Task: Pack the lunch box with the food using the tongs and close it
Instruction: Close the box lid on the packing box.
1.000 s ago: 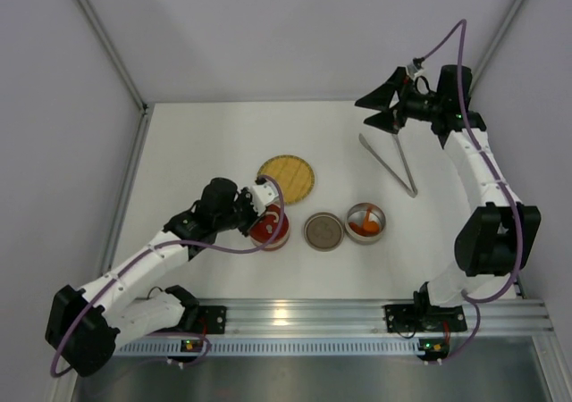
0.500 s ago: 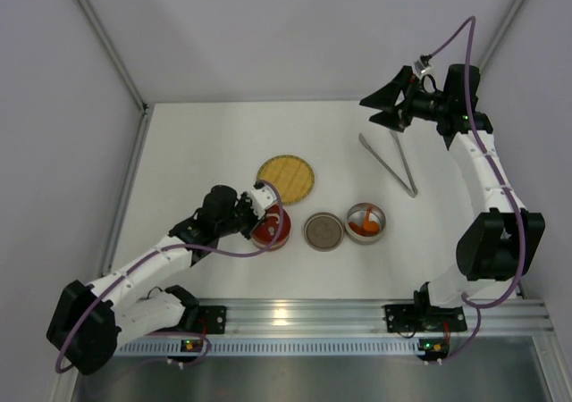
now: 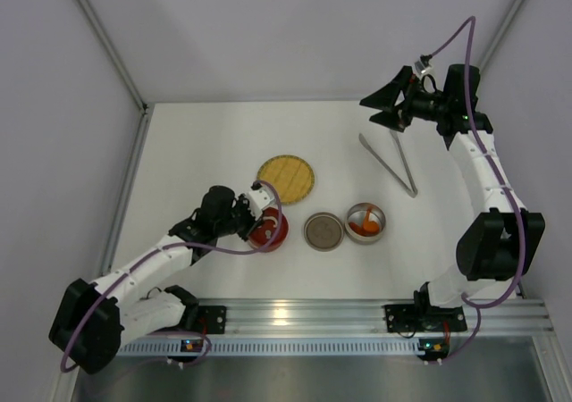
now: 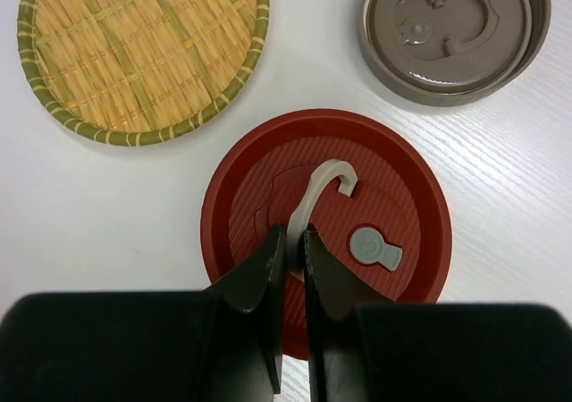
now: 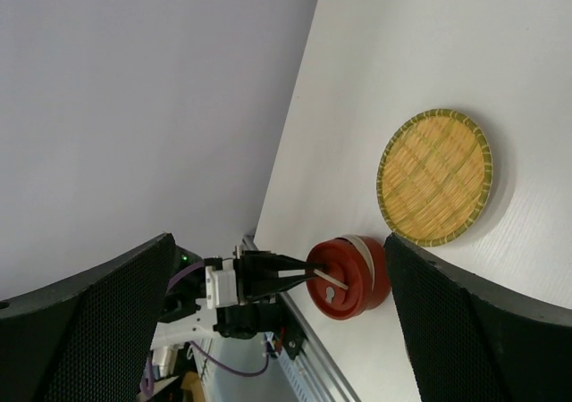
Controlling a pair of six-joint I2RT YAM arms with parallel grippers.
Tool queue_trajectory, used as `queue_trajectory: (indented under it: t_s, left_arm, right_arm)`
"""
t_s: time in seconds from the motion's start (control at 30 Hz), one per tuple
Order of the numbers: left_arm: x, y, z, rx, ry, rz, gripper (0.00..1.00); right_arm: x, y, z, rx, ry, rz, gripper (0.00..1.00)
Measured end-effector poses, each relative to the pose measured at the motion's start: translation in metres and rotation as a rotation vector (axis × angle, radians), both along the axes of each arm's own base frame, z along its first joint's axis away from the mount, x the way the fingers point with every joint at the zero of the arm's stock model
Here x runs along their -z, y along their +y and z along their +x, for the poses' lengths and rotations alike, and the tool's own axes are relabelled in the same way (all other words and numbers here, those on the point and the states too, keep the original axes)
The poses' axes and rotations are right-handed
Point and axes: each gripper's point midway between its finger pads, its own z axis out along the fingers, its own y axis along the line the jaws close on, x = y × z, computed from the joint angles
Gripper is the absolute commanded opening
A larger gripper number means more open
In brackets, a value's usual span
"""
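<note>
The red lid of the lunch box has a grey loop handle, and my left gripper is shut on that handle. In the top view the red lid lies left of a closed grey tin. I cannot tell whether the lid rests on the table or hangs just above it. Orange food pieces sit in an open tin to the right. The silver tongs lie on the table at the back right. My right gripper hangs open above the tongs' far end, holding nothing.
A round yellow woven plate lies just behind the red lid, also in the left wrist view. The grey tin shows there at the upper right. White walls close the table at the left, back and right.
My left gripper has moved slightly down. The right arm shifted a little to the right and has since held still.
</note>
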Motion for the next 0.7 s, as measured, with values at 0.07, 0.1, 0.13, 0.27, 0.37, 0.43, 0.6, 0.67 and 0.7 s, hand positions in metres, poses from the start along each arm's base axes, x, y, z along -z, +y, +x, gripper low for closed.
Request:
queue_trajectory:
  t_s: [0.07,0.1,0.13,0.27,0.37,0.43,0.6,0.67,0.7]
  left_arm:
    - [0.0028,0.0015,0.0009,-0.003,0.012,0.002,0.0]
    - [0.0043,0.0023,0.0014,-0.006,0.017,0.003,0.0]
    - [0.005,0.0023,0.0014,-0.005,0.02,0.003,0.0]
    - [0.0051,0.0011,0.0001,0.009,0.02,0.002,0.0]
    - [0.0047,0.0005,-0.0003,0.018,0.016,0.002,0.0]
    - [0.0047,0.0002,-0.0007,0.021,0.017,0.001,0.0]
    - [0.0063,0.0004,-0.0006,0.019,0.022,0.003,0.0]
    - [0.0064,0.0013,0.0001,0.015,0.024,0.001,0.0]
    - [0.0064,0.0016,0.0003,0.014,0.027,-0.003,0.0]
  right_arm:
    - [0.0004,0.0,0.0,0.0,0.001,0.0,0.99]
    - [0.0006,0.0,-0.0001,0.0,0.002,0.0,0.99]
    - [0.0011,0.0,-0.0001,0.0,0.003,0.0,0.99]
    - [0.0025,0.0,-0.0004,0.0,0.008,0.0,0.99]
    - [0.0024,0.0,-0.0004,0.0,0.007,0.0,0.99]
    - [0.0024,0.0,-0.0004,0.0,0.008,0.0,0.99]
    - [0.0024,0.0001,-0.0005,-0.001,0.008,0.001,0.99]
    - [0.0024,0.0001,-0.0005,-0.001,0.008,0.001,0.99]
    - [0.0024,0.0001,-0.0005,-0.001,0.008,0.0,1.0]
